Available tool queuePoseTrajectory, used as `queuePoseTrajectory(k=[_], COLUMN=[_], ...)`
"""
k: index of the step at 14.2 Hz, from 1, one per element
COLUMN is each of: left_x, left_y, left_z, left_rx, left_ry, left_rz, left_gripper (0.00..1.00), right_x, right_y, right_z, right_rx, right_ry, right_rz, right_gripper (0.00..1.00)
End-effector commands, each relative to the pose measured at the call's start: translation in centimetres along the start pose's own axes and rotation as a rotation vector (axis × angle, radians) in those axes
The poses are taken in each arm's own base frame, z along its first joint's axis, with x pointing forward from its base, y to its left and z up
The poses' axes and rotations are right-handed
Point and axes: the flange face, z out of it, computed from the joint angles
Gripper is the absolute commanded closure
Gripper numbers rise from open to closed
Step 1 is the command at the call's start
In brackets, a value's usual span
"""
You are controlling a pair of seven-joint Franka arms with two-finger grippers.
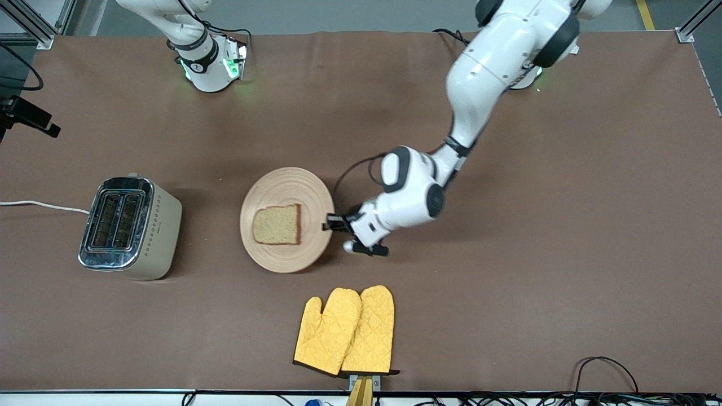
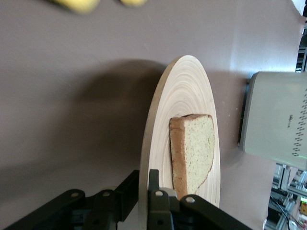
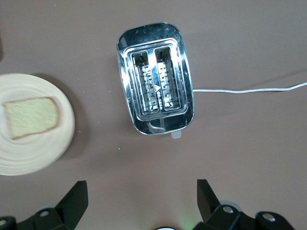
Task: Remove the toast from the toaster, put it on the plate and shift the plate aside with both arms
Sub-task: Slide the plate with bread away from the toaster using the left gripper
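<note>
Above the brown counter [image 1: 507, 282] is the plate [image 1: 282, 186], toast [image 1: 276, 224] on it. My left gripper [image 1: 334, 223] clamps its rim at three o'clock; both the front and left wrist views show that. Right gripper [image 3: 141, 201] hangs wide above the toaster [image 1: 131, 227].

I see oven mitts [image 2: 91, 4] blurred & cut off at wrist cam's edge; right gripper [image 3: 141, 201] fingertips fully visible.

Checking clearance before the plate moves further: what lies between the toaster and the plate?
Nothing: bare brown table separates the toaster from the plate in the front view, and the right wrist view shows the same gap.
</note>
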Motion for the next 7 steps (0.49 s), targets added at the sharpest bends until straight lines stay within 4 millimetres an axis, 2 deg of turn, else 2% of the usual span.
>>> queuePoseTrajectory(k=[1,3,5,7], left_x=[3.3,5.4,7.1,8.2], left_y=[-2.3,-5.0,-10.0,-15.8], left_z=[-8.0,-13.3,-18.3,-23.5], left_rx=[-0.036,-0.063,-0.104,-0.156], left_ry=[-0.077,-0.104,-0.145,-0.170], left_rz=[0.023,0.046,0.102,0.181], left_gripper=[1.00,1.00,1.00,1.00], right_x=[-1.0,-0.8,-0.9,-0.7], right_y=[-1.2,-1.9,-2.0,-1.9], right_z=[0.2,0.3,0.1,0.0], right_rx=[-0.025,-0.026,-0.026,-0.025], right_ry=[0.011,0.014,0.015,0.023], right_rz=[-0.025,-0.037,-0.039,-0.036], right_gripper=[0.00,0.00,0.00,0.00])
